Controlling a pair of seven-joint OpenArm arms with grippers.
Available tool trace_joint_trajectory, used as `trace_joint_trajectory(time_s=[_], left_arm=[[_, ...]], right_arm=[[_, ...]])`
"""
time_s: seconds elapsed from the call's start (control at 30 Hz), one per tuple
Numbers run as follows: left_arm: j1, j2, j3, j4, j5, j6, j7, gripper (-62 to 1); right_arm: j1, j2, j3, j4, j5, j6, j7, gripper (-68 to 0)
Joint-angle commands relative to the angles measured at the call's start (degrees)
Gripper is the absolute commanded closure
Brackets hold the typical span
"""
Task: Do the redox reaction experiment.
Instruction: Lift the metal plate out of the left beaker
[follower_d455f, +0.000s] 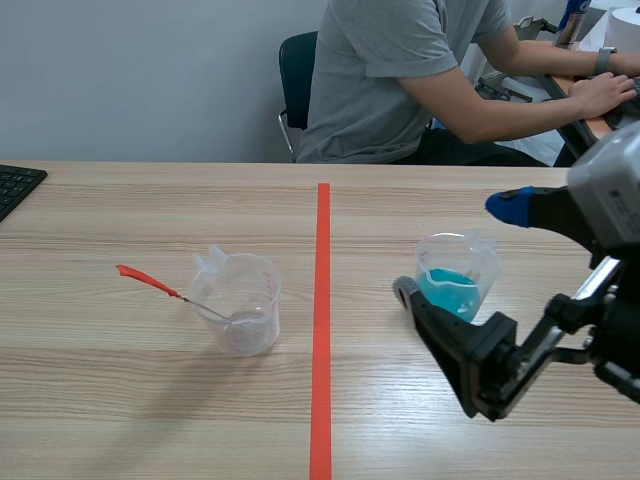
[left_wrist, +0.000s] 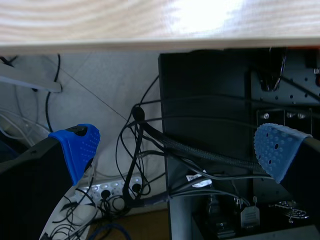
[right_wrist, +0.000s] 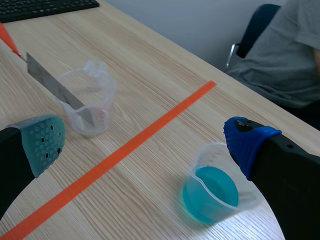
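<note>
Over the table (follower_d455f: 150, 380), right gripper (right_wrist: 145, 144) gapes empty.

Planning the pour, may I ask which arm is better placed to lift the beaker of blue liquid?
Likely the right: the right hand, open, is beside the beaker; the left hand hangs below the tabletop.

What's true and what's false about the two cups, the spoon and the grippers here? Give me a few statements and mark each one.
1. The right cup holds blue liquid. True.
2. The spoon stands in the right cup. False: it leans in the left cup, red handle sticking out.
3. The right gripper is shut on the right cup. False: it is open.
4. The left gripper is open. True.
</note>
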Motion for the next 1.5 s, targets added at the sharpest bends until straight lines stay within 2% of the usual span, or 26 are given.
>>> trace_joint_trajectory(time_s=[0.0, 0.13, 0.27, 0.53, 0.9, 1.07, 1.17, 1.47], left_arm=[[-0.70, 0.13, 0.42, 0.04, -0.17, -0.13, -0.72, -62.3], [-2.67, 0.17, 2.05, -2.80, -0.17, -0.13, -1.40, -62.3], [-4.15, 0.28, 3.10, -5.11, -0.17, -0.11, -1.75, -62.3], [-4.42, 0.28, 3.30, -5.79, -0.17, -0.11, -1.68, -62.3], [-4.42, 0.28, 3.30, -5.77, -0.17, -0.09, -1.68, -62.3], [-4.42, 0.28, 3.30, -5.77, -0.17, -0.09, -1.70, -62.3], [-4.42, 0.28, 3.30, -5.77, -0.17, -0.09, -1.66, -62.3], [-4.42, 0.26, 3.30, -5.77, -0.17, -0.09, -1.62, -62.3]], right_arm=[[1.73, 0.59, -1.73, 1.03, -0.28, -0.52, 1.09, -67.9], [5.31, 0.57, -8.13, 1.03, -2.25, -1.57, 1.07, -67.9], [9.05, 0.26, -14.69, 1.01, -4.57, -4.26, 0.96, -67.9], [16.13, -2.97, -26.82, 0.50, -9.79, -8.15, -1.18, -67.9], [27.50, -10.08, -41.88, -10.05, -15.23, -14.88, -3.28, -67.9], [31.36, -13.16, -46.01, -15.06, -17.44, -18.75, -3.45, -67.9], [32.83, -14.86, -47.10, -17.31, -17.84, -20.20, -3.96, -67.9], [35.85, -18.71, -47.17, -22.25, -17.84, -21.90, -5.03, -67.9]])
